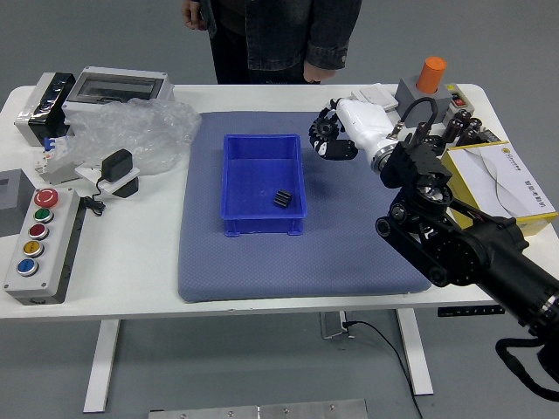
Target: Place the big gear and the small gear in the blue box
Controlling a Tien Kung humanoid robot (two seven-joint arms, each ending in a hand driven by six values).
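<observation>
— Where is the right hand (353, 127)?
— Over the mat (354, 253), beyond the middle of the table (131, 292) towards its far edge, just to the right of the blue box (262, 230). The arm reaches in from the right.
— Spread, pressed together, or pinching something?
— Pinching something. It's all dark at that end, but the big gear is in there.
— And the small gear (283, 198)?
— Inside the blue box, on its floor, near the right wall and closer to the front than the back. Black and ridged.
— Anyone across from us?
— A person (301, 30) in a dark jacket stands at the far edge. One hand (193, 14) hangs at the side, the other (317, 72) just beyond the table's edge.
— What sits around the mat?
— A button panel (61, 262) along the left edge, clear plastic wrap (131, 131) towards the far left corner, a yellow box (463, 181) by the right edge, and an orange cylinder (431, 75) upright near the far right corner
</observation>
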